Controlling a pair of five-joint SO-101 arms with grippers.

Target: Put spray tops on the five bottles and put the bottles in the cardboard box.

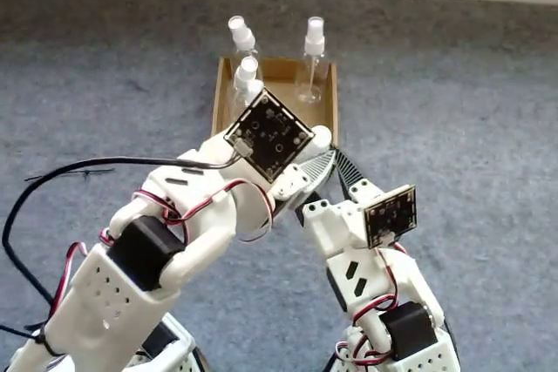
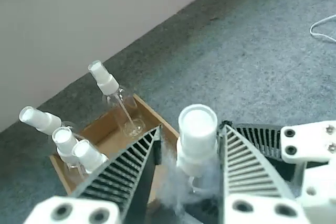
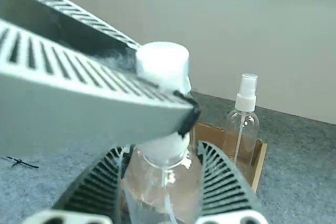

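The cardboard box (image 1: pixel 279 71) sits on the carpet at the far middle, with several capped clear bottles standing in it (image 2: pixel 63 142), one apart on the right side (image 1: pixel 312 63). In front of the box another clear bottle (image 3: pixel 157 187) is held upright between the arms. My right gripper (image 3: pixel 164 153) is shut on its body. My left gripper (image 2: pixel 191 129) is opening around the white spray top (image 2: pixel 197 132) that sits on the bottle's neck, with one ribbed finger on each side. The left wrist board (image 1: pixel 270 132) hides most of this from above.
Grey carpet surrounds the box, with open floor to its left and right. A black cable (image 1: pixel 87 165) runs from the left arm across the carpet, and a white cable (image 2: pixel 323 27) lies farther off. A pale wall rises behind the box.
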